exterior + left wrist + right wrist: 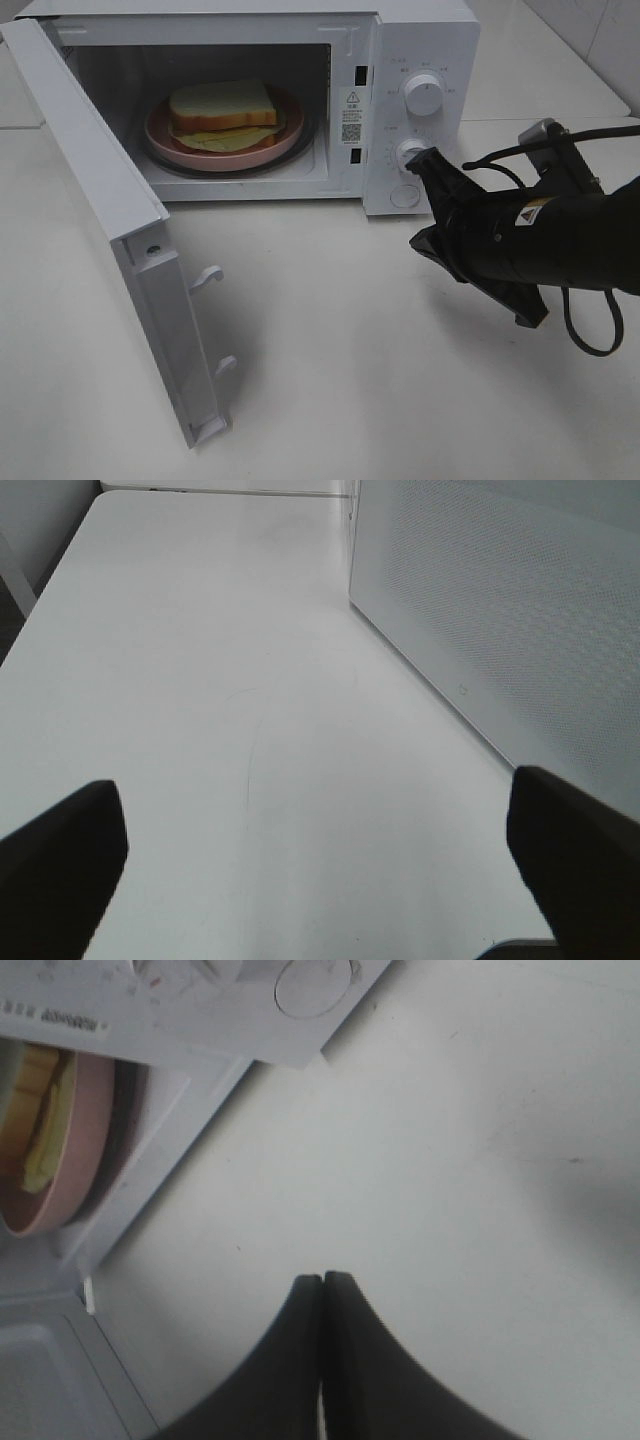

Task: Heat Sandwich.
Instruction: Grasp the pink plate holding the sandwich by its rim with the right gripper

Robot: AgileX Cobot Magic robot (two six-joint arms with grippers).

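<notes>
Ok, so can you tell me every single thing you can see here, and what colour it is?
microwave: one, white, at the back of the table
door: one, white, swung wide open on the left
plate: one, pink, inside the microwave
sandwich: one, white bread with yellow cheese, on the plate
knobs: two, white, one above the other on the microwave's front panel
round button: one, white, below the knobs
table: one, white, under everything
left fingers: two, black, spread open over the table beside the microwave
right fingers: two, black, shut together, near the lower knob
</notes>
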